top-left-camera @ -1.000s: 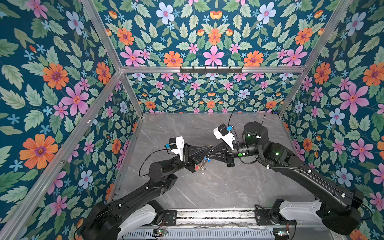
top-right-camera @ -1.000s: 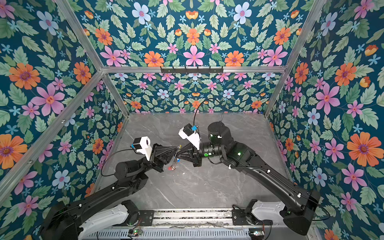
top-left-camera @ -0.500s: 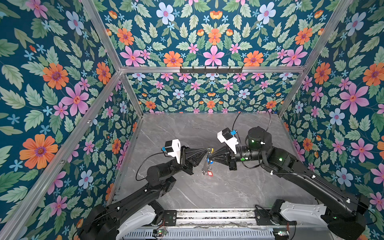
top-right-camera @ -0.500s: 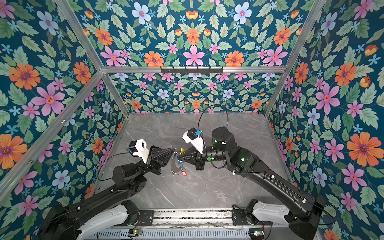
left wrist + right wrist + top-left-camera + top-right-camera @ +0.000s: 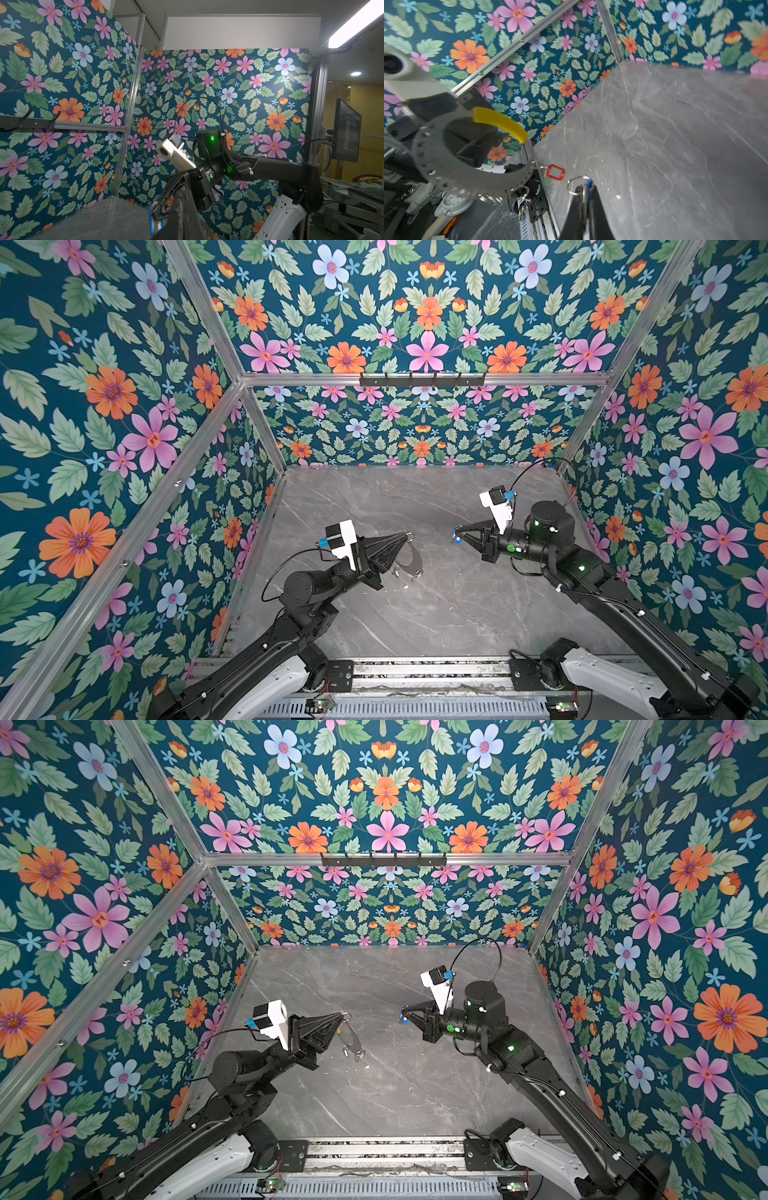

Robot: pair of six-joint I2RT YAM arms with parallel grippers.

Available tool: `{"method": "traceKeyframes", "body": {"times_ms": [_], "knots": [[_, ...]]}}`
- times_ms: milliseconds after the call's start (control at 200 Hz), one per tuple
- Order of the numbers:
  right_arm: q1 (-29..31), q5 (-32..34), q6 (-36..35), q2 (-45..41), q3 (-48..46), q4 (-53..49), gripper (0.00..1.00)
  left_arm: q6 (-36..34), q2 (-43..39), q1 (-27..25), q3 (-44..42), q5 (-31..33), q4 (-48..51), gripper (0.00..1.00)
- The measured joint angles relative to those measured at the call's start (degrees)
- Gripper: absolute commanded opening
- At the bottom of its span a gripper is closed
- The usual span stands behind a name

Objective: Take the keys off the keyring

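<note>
left fingers (image 5: 400, 539): yours are pinched down to a point on the rim of the keyring (image 5: 430, 158). No gap shows between them in either top view.
right fingers (image 5: 464, 536): closed narrow on the blue-tag key (image 5: 588, 185). In your right wrist view the tag sits edge-on between the two tips.
keyring: off the table (image 5: 415, 614), hanging below your left fingertips. It sits left of middle in the top right view, tilted, with its lower edge nearer the table.
keyring detail: grey flat hoop with small holes all round the band. The yellow arc (image 5: 500, 122) is on the same side as the red tag.
red-tag key (image 5: 555, 172): on the hoop, hooked by a small wire ring at the rim. The tag sticks out toward your right fingers without touching them. I cannot make out the metal key itself.
blue-tag key: off the hoop and clear of it, held only by your right fingers. Just a blue edge and a bit of metal show.
split ring (image 5: 579, 176): silver loop standing up out of your right fingertips, beside the blue edge and not linked to the hoop.
second ring (image 5: 519, 192): a silver ring on the hoop's rim, nothing visible hanging from it.
gap: your two fingertips point at each other across the middle of the table, well apart. The hoop is on your left side only.
height: both fingertips are up above the table and neither touches it.
left wrist view: it shows your right arm across the frame, with the blue tag (image 5: 152, 220) at its fingertips.
table: grey marble look, with a few small pale specks under the hoop.
</note>
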State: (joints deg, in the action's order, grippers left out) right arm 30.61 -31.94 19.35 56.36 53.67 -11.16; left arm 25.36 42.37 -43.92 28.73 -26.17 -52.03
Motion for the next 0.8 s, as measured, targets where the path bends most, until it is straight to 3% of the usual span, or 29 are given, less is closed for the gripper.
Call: {"method": "traceKeyframes", "body": {"times_ms": [300, 500, 565, 700, 800], "knots": [[-0.8, 9.0, 6.4, 10.6, -14.7, -1.9, 0.0, -0.2, 0.6, 0.0, -1.2, 1.3, 2.7, 0.0], [-1.4, 16.1, 9.3, 17.8, -19.0, -0.7, 0.0, 0.1, 2.0, 0.0, -1.8, 1.2, 1.6, 0.0], [-1.6, 18.1, 10.7, 19.4, -19.6, -0.1, 0.09, 0.3, 2.3, 0.0, -2.2, 1.2, 1.0, 0.0], [-1.6, 21.8, 12.3, 20.8, -20.2, 0.2, 0.42, 1.3, 2.4, 0.0, -2.8, 1.2, 0.3, 0.0], [-1.7, 24.4, 13.4, 20.4, -20.3, 0.0, 0.56, 1.4, 2.5, 0.0, -3.0, 1.2, -0.2, 0.0]]}}
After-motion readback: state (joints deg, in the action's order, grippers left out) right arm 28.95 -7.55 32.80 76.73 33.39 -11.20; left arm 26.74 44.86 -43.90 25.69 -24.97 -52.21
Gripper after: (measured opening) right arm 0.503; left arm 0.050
